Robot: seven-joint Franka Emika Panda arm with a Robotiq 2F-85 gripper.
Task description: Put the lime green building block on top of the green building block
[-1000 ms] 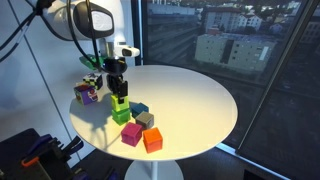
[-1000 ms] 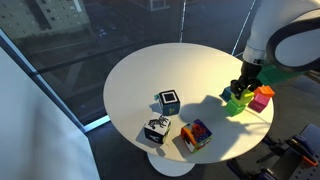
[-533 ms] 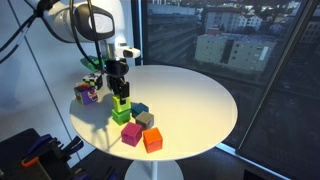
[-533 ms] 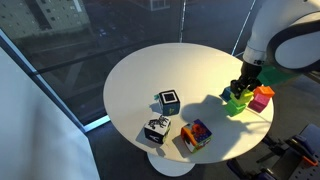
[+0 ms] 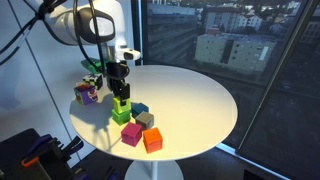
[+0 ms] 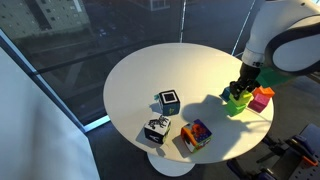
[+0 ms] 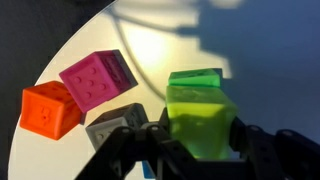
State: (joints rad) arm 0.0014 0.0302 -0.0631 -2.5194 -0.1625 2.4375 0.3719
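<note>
Lime green block, clamped in the gripper, sits on or just over the green block; next, I'd guess: settle it squarely, then let go.

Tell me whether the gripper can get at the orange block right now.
Probably not yet: the gripper is shut on the lime green block, held over the green block. The orange block itself sits uncovered, with nothing above it.
</note>
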